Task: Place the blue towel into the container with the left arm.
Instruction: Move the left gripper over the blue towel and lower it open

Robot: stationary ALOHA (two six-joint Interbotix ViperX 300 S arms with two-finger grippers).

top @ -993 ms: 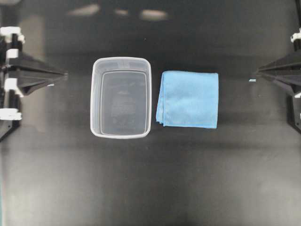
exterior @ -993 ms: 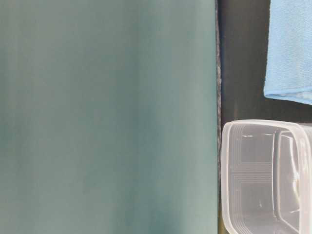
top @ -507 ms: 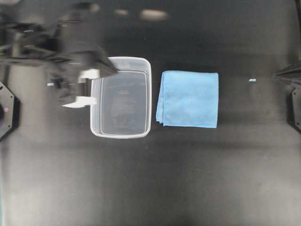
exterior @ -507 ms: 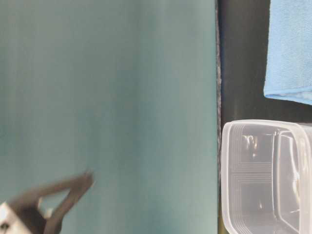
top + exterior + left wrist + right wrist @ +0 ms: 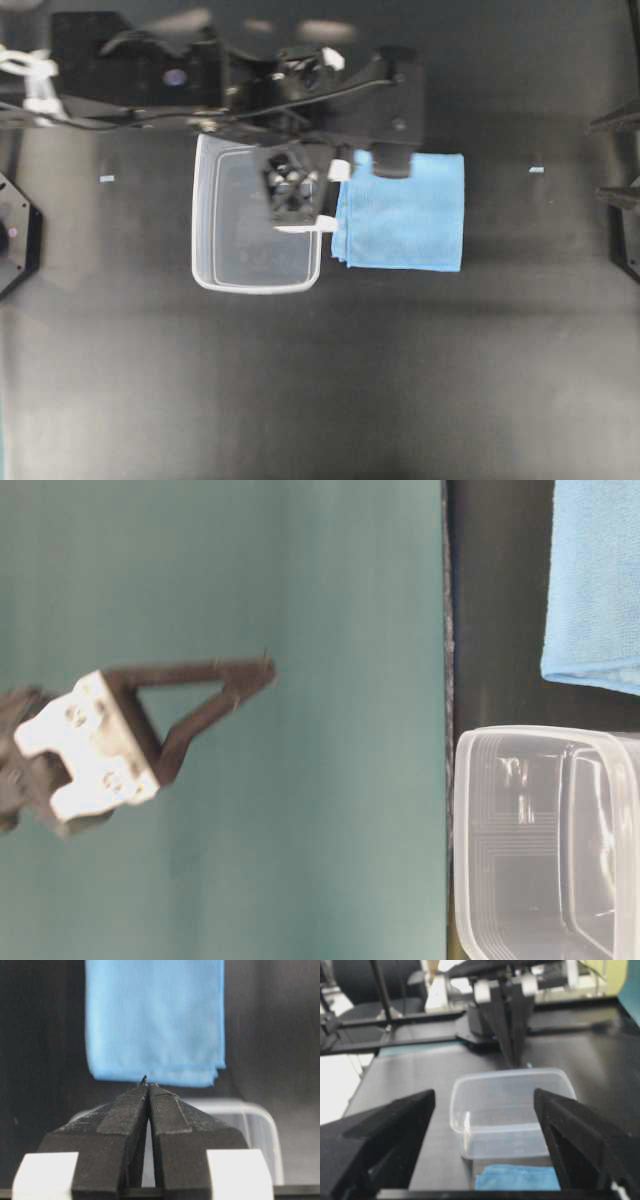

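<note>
One blue towel [image 5: 405,212], one container [image 5: 215,235], two grippers showing. Towel lying flat on table [image 5: 320,380], just right of container, untouched. Left arm [image 5: 250,85] reaching over container; left gripper [image 5: 148,1085] clenched, holding nothing, pointing toward towel. Right gripper [image 5: 484,1105] spread wide, empty. Only right wrist view showing both grippers facing across container.

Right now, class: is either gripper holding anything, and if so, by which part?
Nothing is held. The left gripper is shut on nothing, above the container; the blue towel lies untouched. The right gripper is open, empty.
</note>
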